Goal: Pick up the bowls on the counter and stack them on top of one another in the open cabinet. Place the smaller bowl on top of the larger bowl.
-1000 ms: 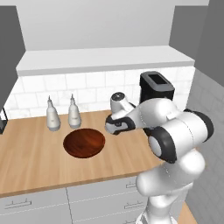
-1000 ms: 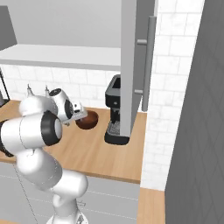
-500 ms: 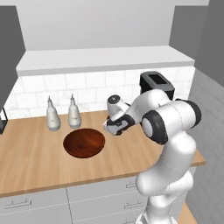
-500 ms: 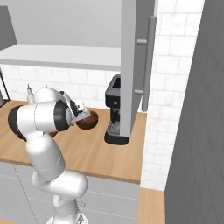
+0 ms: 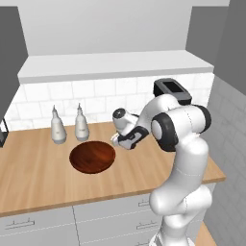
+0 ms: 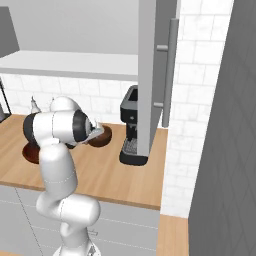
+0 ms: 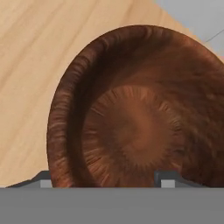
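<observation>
The smaller bowl (image 7: 131, 127), dark brown and deep, sits on the counter (image 5: 38, 182) right under my hand, and its brown side shows beside the arm (image 6: 103, 136). My gripper (image 7: 105, 181) stands open over its rim, with one fingertip (image 7: 43, 181) outside the wall and the other inside the bowl. In the left base view my gripper (image 5: 118, 140) hangs low over the counter, just right of the larger bowl (image 5: 92, 156), which is wide and shallow. The open cabinet (image 5: 115, 65) runs above the tiled wall.
Two white bottles (image 5: 57, 126) (image 5: 81, 122) stand against the wall behind the larger bowl. A black coffee machine (image 6: 131, 125) stands on the counter right of the smaller bowl. A grey cabinet door (image 6: 155, 75) hangs open above it. A dark rack (image 5: 3, 132) is at the far left.
The arm's elbow has swung left, toward the wall. The hand has sunk a little lower and to the left over the smaller bowl. Both bowls stay where they were.
</observation>
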